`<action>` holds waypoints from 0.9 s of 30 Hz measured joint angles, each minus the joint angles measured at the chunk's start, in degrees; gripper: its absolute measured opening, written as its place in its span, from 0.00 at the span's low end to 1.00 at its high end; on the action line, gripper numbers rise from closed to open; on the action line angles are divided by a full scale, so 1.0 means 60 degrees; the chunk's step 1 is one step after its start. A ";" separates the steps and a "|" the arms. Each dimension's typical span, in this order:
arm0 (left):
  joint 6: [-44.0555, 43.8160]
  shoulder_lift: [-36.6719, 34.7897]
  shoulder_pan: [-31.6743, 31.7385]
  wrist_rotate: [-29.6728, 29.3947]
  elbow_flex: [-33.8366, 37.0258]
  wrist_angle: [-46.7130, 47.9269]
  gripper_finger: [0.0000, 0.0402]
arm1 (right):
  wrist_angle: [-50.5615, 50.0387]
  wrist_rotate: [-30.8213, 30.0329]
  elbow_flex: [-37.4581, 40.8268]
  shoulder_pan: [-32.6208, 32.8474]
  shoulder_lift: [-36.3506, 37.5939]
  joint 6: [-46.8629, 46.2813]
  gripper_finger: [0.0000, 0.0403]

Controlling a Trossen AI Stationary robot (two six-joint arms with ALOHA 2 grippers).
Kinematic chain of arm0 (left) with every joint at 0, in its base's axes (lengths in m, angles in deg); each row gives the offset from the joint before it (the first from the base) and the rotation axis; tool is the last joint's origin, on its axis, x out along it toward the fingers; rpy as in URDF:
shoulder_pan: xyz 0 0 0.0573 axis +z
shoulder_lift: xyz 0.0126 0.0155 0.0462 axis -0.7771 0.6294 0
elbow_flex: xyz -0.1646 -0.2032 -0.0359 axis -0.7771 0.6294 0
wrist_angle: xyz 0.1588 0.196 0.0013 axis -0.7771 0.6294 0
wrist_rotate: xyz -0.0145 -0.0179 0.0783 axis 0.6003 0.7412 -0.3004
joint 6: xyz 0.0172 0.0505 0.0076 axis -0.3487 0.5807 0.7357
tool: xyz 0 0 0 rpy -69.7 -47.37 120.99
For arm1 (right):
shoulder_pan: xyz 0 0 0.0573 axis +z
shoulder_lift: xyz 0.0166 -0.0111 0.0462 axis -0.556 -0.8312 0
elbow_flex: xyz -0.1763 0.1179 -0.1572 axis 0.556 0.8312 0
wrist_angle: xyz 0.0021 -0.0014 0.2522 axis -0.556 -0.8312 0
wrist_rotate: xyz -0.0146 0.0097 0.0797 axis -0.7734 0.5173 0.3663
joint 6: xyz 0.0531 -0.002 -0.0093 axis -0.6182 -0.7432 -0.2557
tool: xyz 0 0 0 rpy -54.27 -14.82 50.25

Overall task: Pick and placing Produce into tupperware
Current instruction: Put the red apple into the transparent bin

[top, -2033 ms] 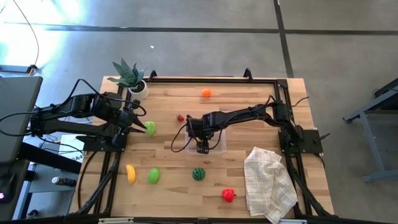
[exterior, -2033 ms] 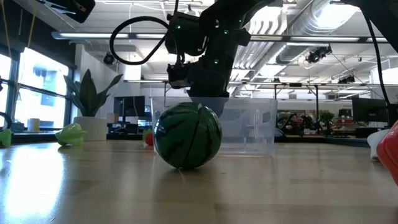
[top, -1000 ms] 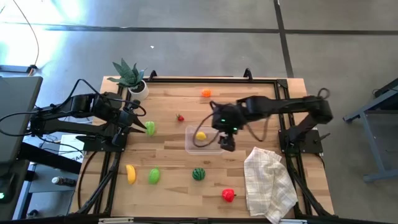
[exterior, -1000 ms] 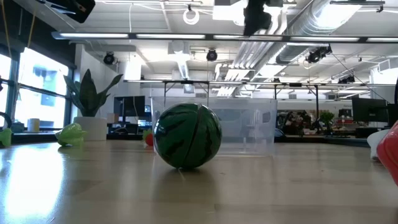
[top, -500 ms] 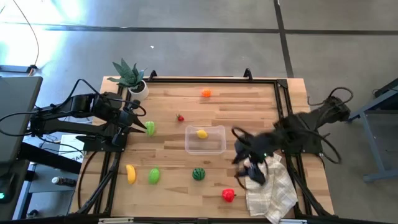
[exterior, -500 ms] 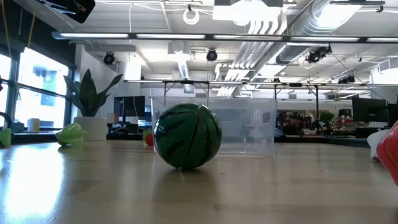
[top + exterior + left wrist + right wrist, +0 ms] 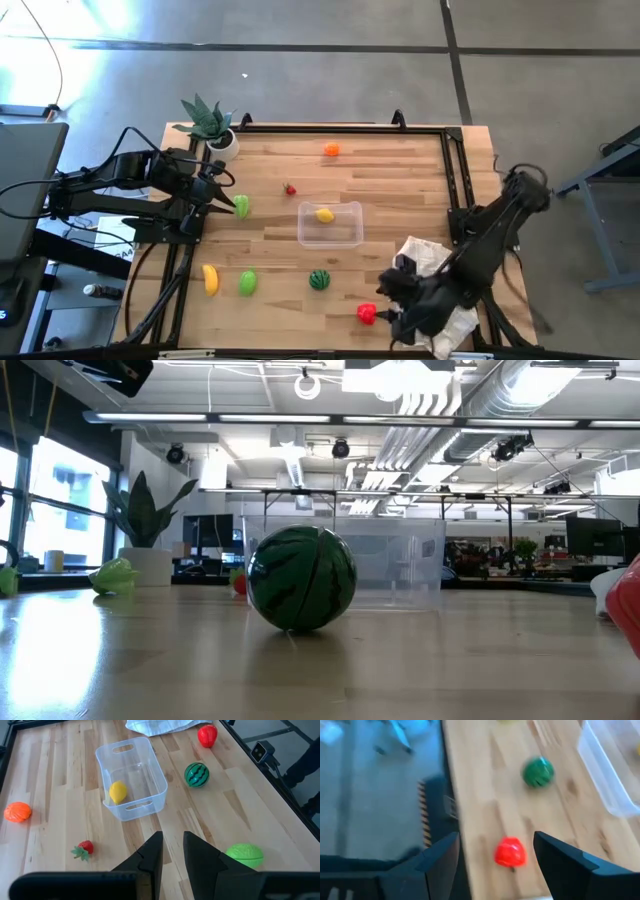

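- The right gripper (image 7: 392,312) hangs above the table's near edge, at about 5 o'clock from the container (image 7: 331,224); its fingers (image 7: 565,865) are spread wide and hold nothing.
- The red pepper (image 7: 367,314) lies on the wood just beside that gripper, framed between the fingers in the right wrist view.
- The lemon (image 7: 324,215) sits inside the clear container.
- The watermelon (image 7: 319,279) rests at 6 o'clock from the container.
- The left gripper (image 7: 171,856) waits at the table's 9 o'clock side, fingers nearly together, gripping nothing.
- A green piece (image 7: 241,205) lies near it.
- The checked cloth (image 7: 425,255) lies under the right arm.
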 joint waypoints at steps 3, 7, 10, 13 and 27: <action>0.0002 0.0002 0.0002 0.0002 0.0000 0.0000 0.17 | -0.0449 0.0182 0.0000 -0.0010 -0.0776 -0.0112 0.61; 0.0004 0.0002 -0.0001 0.0004 0.0000 0.0000 0.17 | -0.0496 0.0722 0.0000 -0.0020 -0.1733 -0.0312 0.61; 0.0001 0.0002 0.0002 0.0004 0.0000 0.0000 0.17 | -0.0519 0.1301 0.0000 -0.0013 -0.2388 -0.0499 0.61; 0.0002 0.0002 0.0002 0.0002 0.0000 0.0000 0.17 | -0.0859 0.1666 0.0000 -0.0015 -0.2854 -0.0863 0.61; 0.0003 0.0002 0.0002 0.0004 0.0000 0.0000 0.17 | -0.0351 0.1439 0.0000 -0.0017 -0.3163 -0.0838 0.61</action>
